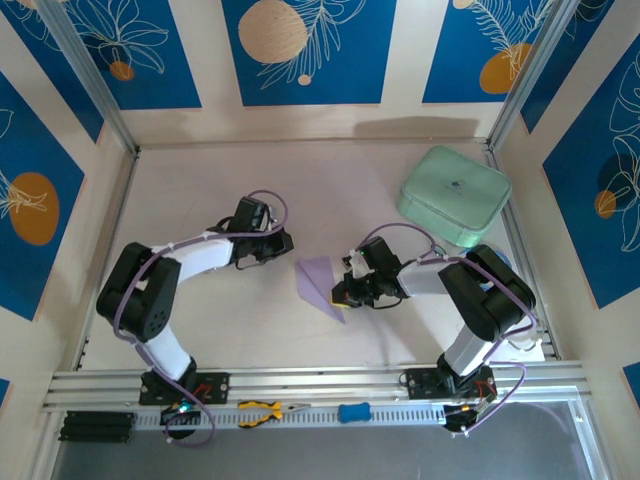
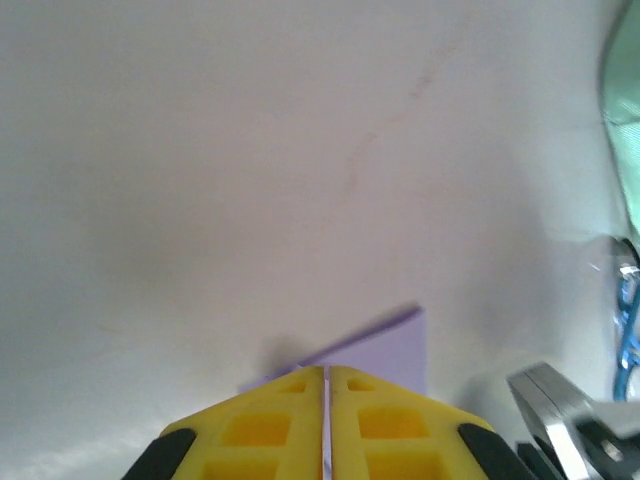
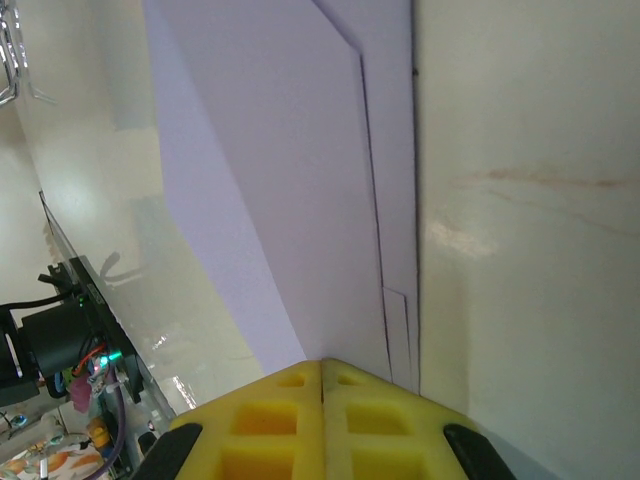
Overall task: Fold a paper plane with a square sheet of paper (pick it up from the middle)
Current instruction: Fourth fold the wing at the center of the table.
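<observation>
The pale lavender paper lies folded into a pointed triangle on the white table between the two arms, its tip toward the near edge. My right gripper is shut, its yellow fingertips against the paper's right edge near the tip. In the right wrist view the folded layers of the paper run away from the right gripper. My left gripper is slightly open just off the paper's far left corner. In the left wrist view the paper lies just past the left gripper.
A mint-green rounded case sits at the back right, its edge also at the left wrist view's right side. Yellow pliers and a small blue object lie on the aluminium rail at the near edge.
</observation>
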Controlling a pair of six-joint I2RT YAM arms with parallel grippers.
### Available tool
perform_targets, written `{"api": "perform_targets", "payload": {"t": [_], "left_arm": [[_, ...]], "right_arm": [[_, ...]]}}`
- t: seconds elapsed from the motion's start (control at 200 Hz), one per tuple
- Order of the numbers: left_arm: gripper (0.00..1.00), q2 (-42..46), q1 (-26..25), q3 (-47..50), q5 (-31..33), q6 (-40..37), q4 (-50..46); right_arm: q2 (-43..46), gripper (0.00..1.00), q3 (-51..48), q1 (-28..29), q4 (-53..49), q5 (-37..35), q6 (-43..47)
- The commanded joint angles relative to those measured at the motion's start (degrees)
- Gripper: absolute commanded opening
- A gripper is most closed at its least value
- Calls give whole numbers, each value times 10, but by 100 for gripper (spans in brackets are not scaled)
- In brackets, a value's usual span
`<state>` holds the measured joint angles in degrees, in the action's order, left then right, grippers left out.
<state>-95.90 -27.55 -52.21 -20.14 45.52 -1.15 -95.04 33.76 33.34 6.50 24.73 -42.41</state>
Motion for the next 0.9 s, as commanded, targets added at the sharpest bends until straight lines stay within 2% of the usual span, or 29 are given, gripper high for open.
{"api": "perform_targets", "payload": {"t": [0.0, 0.1, 0.195, 0.465, 0.655, 0.895], "left_arm": [[11, 6, -51, 13, -40, 3, 45], [9, -23, -95, 5, -52, -7, 50], [8, -52, -110, 9, -64, -5, 64], [4, -98, -103, 33, -36, -9, 44], [3, -107, -91, 61, -39, 2, 59], [3, -109, -90, 59, -41, -3, 57]], "right_arm": [[-22, 1, -14, 0, -90, -26, 13], [-21, 1, -15, -1, -91, -27, 12], [-18, 1, -14, -2, -91, -25, 12], [9, 1, 3, -3, -104, -18, 11], [49, 2, 39, 10, -122, -20, 5], [6, 2, 90, 42, -109, -39, -19]]}}
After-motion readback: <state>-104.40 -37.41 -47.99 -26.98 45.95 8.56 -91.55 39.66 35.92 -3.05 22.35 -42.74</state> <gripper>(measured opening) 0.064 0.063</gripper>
